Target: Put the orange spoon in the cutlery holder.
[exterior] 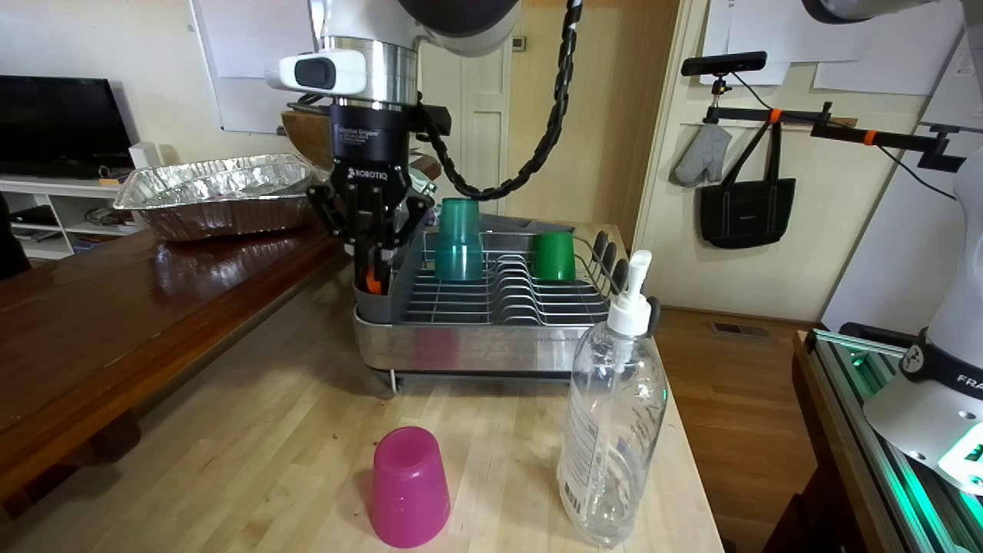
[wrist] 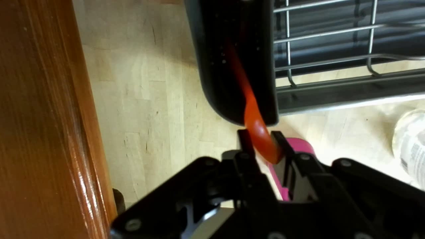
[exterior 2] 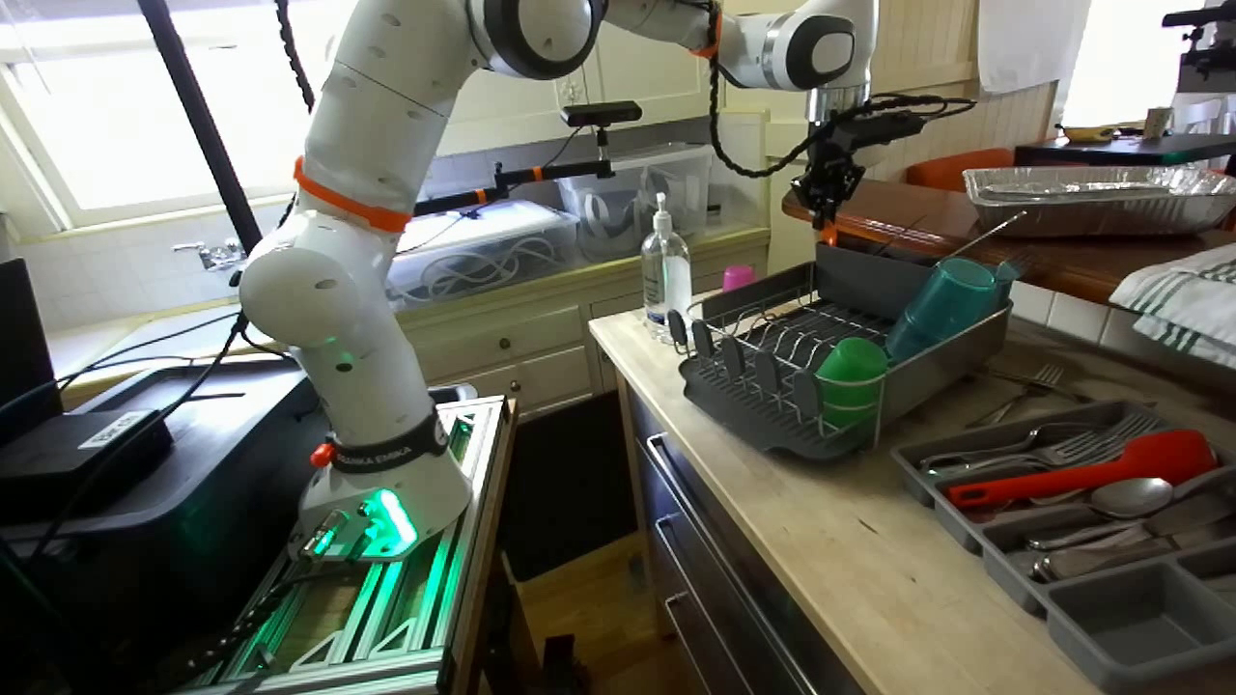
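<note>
The orange spoon (wrist: 257, 127) is between my gripper's fingers, which are still closing around its upper end. It also shows in both exterior views (exterior: 373, 283) (exterior 2: 828, 234). My gripper (wrist: 260, 134) is not yet shut on that end, and the spoon slants down into the dark inside of the cutlery holder (wrist: 217, 104). The grey holder (exterior: 374, 307) is at the end of the wire dish rack (exterior: 468, 349). My gripper (exterior: 374, 265) points down directly over the holder, with the fingertips about at its rim. The spoon's lower end is lost in shadow.
Teal cups (exterior: 459, 257) and a green cup (exterior: 554, 256) stand in the rack. A pink cup (exterior: 409, 491) and a pump bottle (exterior: 614, 430) stand in front. A raised wooden counter (exterior: 153, 307) with a foil pan (exterior: 223, 196) runs alongside. A cutlery tray (exterior 2: 1120, 618) lies beyond the rack.
</note>
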{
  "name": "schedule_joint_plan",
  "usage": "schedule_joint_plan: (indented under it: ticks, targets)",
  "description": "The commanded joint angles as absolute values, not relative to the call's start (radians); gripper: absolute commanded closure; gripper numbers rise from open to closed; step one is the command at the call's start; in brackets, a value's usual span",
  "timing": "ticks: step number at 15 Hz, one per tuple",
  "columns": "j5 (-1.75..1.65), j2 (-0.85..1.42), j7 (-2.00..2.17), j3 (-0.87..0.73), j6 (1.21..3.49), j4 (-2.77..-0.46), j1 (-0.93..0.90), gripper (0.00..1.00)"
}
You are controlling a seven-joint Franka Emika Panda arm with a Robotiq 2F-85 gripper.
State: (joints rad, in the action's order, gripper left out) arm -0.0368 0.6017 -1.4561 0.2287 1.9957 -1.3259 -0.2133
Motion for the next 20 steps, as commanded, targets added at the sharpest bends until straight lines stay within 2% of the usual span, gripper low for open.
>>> schedule_joint_plan:
  ticks: [1,2,4,12,20]
  targets:
    - [-0.058,0.581,-1.433,0.216,1.958,-1.3,-0.209,0.97]
    - [-0.062,0.555,-1.419,0.209,1.956,-1.302,-0.208,0.96]
    - [-0.07,0.504,-1.395,0.195,1.966,-1.311,-0.201,0.99]
    - [0.096,0.226,-1.295,0.162,2.035,-1.481,-0.078,0.98]
    - [-0.24,0.091,-1.023,0.028,2.047,-1.718,-0.038,0.98]
